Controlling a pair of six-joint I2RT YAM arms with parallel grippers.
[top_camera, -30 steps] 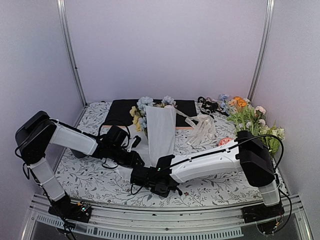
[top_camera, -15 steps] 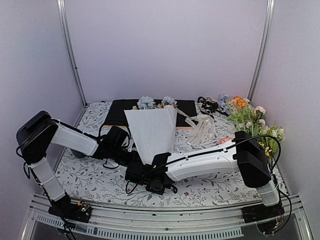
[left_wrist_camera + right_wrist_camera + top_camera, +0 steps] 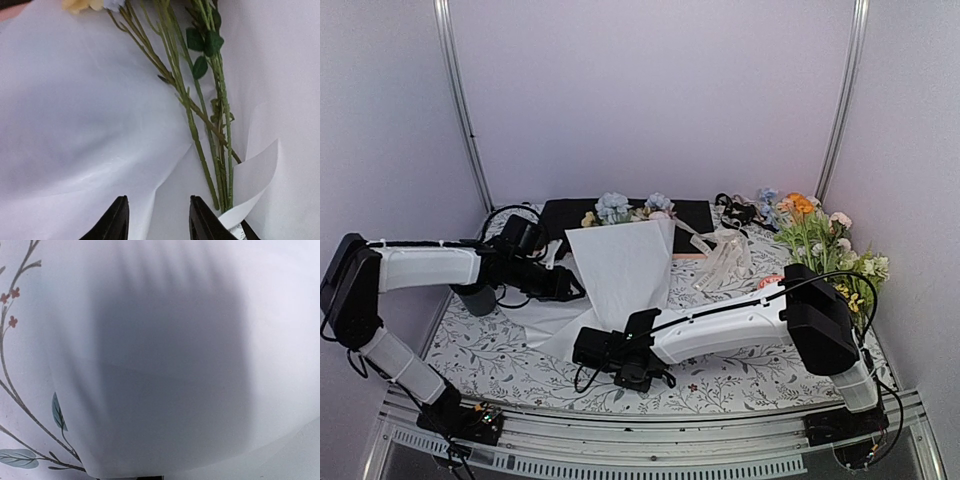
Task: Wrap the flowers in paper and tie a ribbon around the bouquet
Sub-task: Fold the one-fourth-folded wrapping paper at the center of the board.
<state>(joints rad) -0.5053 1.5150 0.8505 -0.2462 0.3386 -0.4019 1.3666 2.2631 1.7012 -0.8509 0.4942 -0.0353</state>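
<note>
Booth closed in by plain pale lilac walls (image 3: 650,90), with metal posts (image 3: 460,100) in the two far corners and an aluminium rail (image 3: 650,440) along the near edge at 6 o'clock. Table covered with a white cloth (image 3: 500,360) printed with grey leafy sprigs and small red blossoms.

Found the paper (image 3: 620,265) at table centre, lying on the cloth, one broad flap folded across the flowers (image 3: 612,207), loose near corner spread toward 7 o'clock. Blue and pale yellow blooms poking out at the 12 o'clock end, over a black sheet (image 3: 560,222). From the left wrist, noted green leafy stems (image 3: 192,120) lying bare on the paper (image 3: 75,100), running down toward the fingertips.

Left gripper (image 3: 572,287) at 9 o'clock of the paper, raised beside its left edge. Jaws parted partway, gripping nothing, only the sheet lying beneath the gap (image 3: 157,222).

Right gripper (image 3: 582,350) at 6 o'clock of the paper, at its near edge. Wrist view filled by white paper (image 3: 175,365) and a strip of cloth, fingers not shown. Jaws fully closed. Cannot tell whether any paper is pinched.

Ribbon (image 3: 725,258) loose on the cloth at 2 o'clock, apart from the paper. Also logged on the table:
- A black ribbon (image 3: 735,211) at 1 o'clock.
- Orange and yellow sprigs (image 3: 805,225) at 3 o'clock.
- A red-and-white disc (image 3: 770,283) just below them.
- A dark cup (image 3: 475,298) at 9 o'clock, under the left arm.
</note>
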